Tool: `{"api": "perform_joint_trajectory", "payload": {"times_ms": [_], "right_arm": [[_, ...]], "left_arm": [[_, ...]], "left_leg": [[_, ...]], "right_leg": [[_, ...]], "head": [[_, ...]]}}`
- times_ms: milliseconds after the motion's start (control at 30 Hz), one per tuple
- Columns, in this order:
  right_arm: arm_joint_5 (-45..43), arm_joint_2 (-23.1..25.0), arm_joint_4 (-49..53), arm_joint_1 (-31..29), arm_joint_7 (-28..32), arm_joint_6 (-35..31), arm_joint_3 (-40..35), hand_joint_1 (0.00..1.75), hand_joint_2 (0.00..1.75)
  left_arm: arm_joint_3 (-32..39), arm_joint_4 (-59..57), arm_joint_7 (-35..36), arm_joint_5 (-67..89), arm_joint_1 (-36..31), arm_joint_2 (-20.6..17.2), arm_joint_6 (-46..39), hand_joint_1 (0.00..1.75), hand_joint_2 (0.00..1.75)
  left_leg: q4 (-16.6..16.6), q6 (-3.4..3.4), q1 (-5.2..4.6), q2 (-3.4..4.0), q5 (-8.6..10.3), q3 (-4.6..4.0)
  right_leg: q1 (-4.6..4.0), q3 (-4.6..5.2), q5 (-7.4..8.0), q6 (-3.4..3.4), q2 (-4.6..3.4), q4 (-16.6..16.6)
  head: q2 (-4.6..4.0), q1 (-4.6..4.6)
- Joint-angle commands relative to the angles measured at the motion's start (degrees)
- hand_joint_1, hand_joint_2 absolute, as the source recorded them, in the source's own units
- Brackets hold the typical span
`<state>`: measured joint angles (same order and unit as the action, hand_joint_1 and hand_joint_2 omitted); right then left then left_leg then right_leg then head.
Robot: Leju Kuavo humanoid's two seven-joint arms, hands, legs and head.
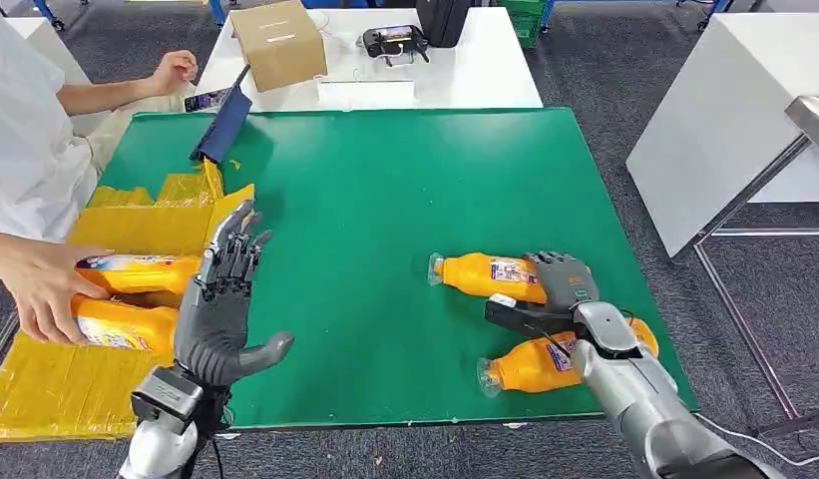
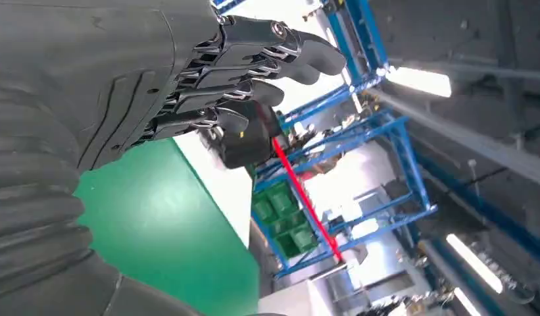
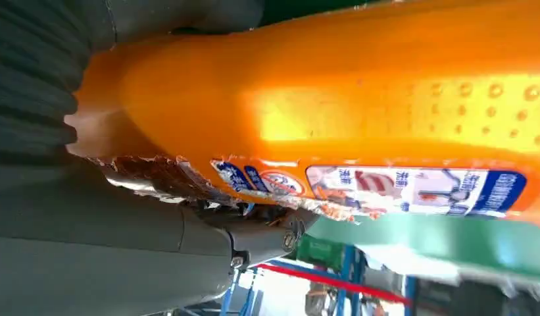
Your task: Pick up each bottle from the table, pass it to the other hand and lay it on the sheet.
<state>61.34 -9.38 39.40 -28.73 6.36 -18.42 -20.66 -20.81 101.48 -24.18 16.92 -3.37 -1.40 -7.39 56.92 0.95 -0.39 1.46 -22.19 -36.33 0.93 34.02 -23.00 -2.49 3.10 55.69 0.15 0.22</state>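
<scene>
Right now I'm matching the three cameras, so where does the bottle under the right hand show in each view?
Head view: the bottle lies on its side on the green table, right hand over its far end.
Left wrist view: not in it.
Right wrist view: the bottle is close up, orange, its label showing.
Shared landmark: the green table.

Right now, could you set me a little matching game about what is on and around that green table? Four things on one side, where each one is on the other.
Things:
1. cardboard box
2. right hand
3. left hand
4. person's hand

Places:
A. raised with fingers spread, holding nothing
B. on the white table
C. on a bottle on the yellow sheet
D. wrapped on a bottle on the green mat

Pairs: 1-B, 2-D, 3-A, 4-C
</scene>
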Motion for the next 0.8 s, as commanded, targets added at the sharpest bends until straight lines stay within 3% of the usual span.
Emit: {"api": "perform_joint_trajectory", "payload": {"times_ms": [33,167,200,333,433,567,800], "right_arm": [[-14.50,8.63,35.04,13.52,6.27,-7.71,8.77,1.75,1.75],[-14.10,8.74,37.25,14.27,4.83,-7.05,8.24,1.75,1.75],[-20.05,10.25,38.69,15.10,10.28,-9.69,9.72,1.75,1.75],[-28.20,12.82,51.24,20.52,12.76,-10.25,6.66,1.75,1.75],[-33.50,12.85,54.22,22.76,13.09,-7.08,3.63,1.75,1.75],[-34.13,13.11,53.35,22.97,13.13,-6.34,2.23,1.75,1.75],[-43.56,16.78,42.22,20.11,14.45,6.76,-8.90,1.75,1.75]], "left_arm": [[-4.40,-6.12,2.16,4.02,-1.28,0.18,1.49,0.00,1.75],[-4.70,-6.85,2.07,4.37,-1.48,0.40,1.19,0.00,1.75],[-4.97,-7.47,2.92,5.23,-1.94,-0.02,1.18,0.00,1.75],[-4.18,-11.13,3.43,5.52,-2.43,0.65,-0.66,0.00,1.75],[-3.51,-11.35,3.29,8.22,-2.08,0.80,-4.45,0.00,1.75],[-3.15,-10.61,3.14,7.91,-1.73,0.63,-4.77,0.00,1.75],[-1.71,-10.15,2.40,5.69,-2.52,0.94,-6.82,0.00,1.75]], "left_leg": [[-0.03,-0.15,0.11,-0.01,-0.16,0.25],[0.02,-0.17,0.14,-0.01,-0.22,0.26],[-0.04,-0.10,0.05,-0.09,-0.09,0.06],[0.02,-0.13,0.06,-0.24,-0.17,-0.05],[-0.04,-0.12,0.00,-0.16,-0.10,-0.14],[-0.02,-0.16,0.09,-0.18,-0.20,0.03],[-0.04,-0.13,0.09,0.04,-0.16,-0.03]], "right_leg": [[-0.07,-0.22,-0.14,0.16,-0.31,-0.04],[-0.09,-0.25,-0.19,0.18,-0.37,-0.01],[-0.04,-0.03,-0.12,0.10,-0.14,0.01],[0.00,-0.01,-0.26,0.14,-0.08,0.03],[0.03,0.12,-0.19,0.11,-0.05,0.00],[-0.04,-0.06,-0.26,0.15,-0.13,-0.04],[-0.06,0.05,-0.15,0.13,-0.30,-0.06]], "head": [[0.00,-0.02],[0.00,-0.07],[0.00,0.00],[0.00,0.00],[0.00,-0.02],[0.00,-0.02],[0.00,0.02]]}}
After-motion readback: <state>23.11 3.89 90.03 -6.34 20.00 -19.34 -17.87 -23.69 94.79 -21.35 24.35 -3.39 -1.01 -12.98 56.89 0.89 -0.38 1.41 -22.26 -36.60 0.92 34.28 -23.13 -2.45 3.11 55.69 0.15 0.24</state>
